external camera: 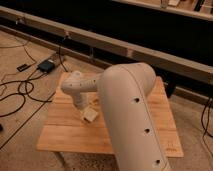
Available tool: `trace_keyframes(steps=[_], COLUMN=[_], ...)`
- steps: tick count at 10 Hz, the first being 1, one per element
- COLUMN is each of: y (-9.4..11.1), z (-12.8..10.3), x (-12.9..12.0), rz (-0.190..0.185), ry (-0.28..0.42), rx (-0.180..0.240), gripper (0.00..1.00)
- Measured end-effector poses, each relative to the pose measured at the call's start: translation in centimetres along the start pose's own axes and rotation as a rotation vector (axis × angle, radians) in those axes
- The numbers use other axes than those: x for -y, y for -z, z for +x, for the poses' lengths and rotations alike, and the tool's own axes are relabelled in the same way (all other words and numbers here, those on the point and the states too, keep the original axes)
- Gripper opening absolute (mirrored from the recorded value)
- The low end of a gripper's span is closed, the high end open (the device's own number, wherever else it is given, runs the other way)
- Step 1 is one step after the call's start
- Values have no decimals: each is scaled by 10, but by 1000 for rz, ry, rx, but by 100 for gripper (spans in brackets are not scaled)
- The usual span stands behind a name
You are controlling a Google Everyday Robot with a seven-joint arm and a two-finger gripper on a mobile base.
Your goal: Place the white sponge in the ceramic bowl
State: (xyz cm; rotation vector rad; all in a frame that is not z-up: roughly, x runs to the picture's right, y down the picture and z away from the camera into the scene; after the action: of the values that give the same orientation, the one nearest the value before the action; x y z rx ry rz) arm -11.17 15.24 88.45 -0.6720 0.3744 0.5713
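The white sponge [89, 116] is a small cream block lying on the wooden table [60, 135], left of the middle. My gripper [84, 108] comes down from the wrist [75, 88] right onto the sponge, and its jaws stand open around or just above the block. My thick white upper arm [131, 110] crosses the table's middle and right. The ceramic bowl is hidden, out of sight behind the arm.
A sliver of something orange [95, 101] peeks out beside the forearm. Black cables [20, 92] and a black box [46, 65] lie on the floor to the left. A long grey rail [100, 42] runs behind the table.
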Motion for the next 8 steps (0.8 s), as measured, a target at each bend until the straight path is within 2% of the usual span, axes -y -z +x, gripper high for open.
trace_keyframes(steps=[1,3,4,5,6,7,8], y=[-3,-7,-6,-5,0,10,22], z=[0,-1,-2,-1,-1,-2,-3], x=[1,3,3,4,4,3,2], rz=[-5,-16,-26,-31,-38,-47,-54], ry=[-5,-17,-28,-35,-47,-68,-86], rx=[-6,-9,-8,-7,-3,6,19], gripper=[64,51,38,30,19,8,2])
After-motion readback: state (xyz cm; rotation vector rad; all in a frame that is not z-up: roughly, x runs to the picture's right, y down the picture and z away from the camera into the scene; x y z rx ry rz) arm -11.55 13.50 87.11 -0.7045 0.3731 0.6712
